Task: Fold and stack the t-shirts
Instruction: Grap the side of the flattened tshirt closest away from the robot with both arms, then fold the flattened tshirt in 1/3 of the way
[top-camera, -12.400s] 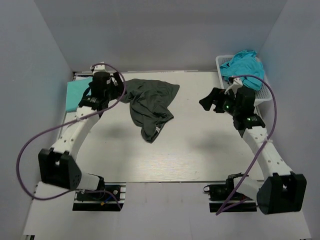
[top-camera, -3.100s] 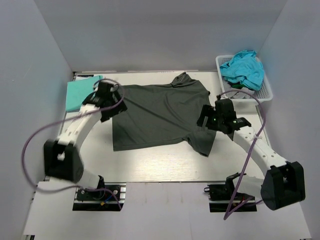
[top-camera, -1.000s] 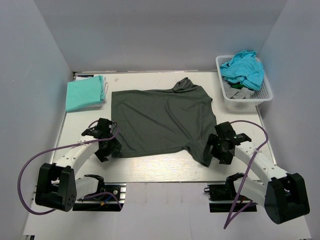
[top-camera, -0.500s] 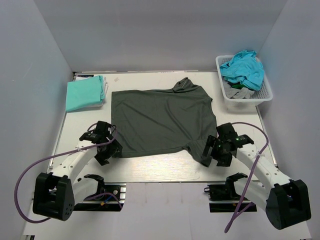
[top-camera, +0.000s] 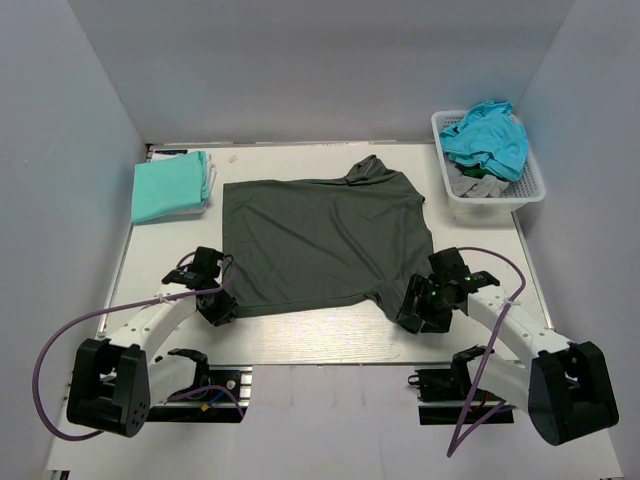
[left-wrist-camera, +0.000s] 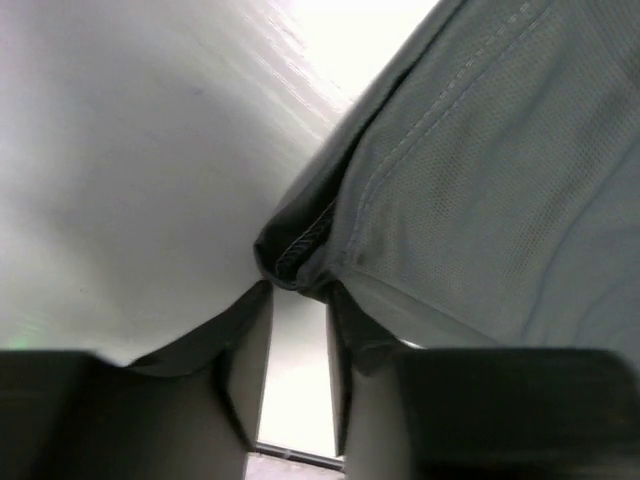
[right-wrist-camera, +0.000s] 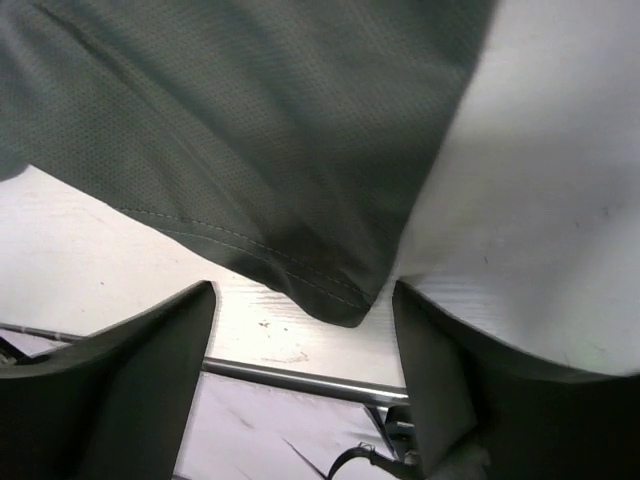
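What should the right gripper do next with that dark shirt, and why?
Probably close the right gripper: its fingers stand wide open, with a hem corner of the dark shirt lying between them, not yet pinched.

No readable text, label, brand or number shows in any view — nothing legible anywhere.

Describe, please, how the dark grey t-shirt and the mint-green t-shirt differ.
The dark grey t-shirt lies spread open; the mint-green t-shirt is folded. The dark grey t-shirt fills the middle, with the left gripper and right gripper at its near corners; the mint-green t-shirt sits far left, untouched. Both lie on the table.
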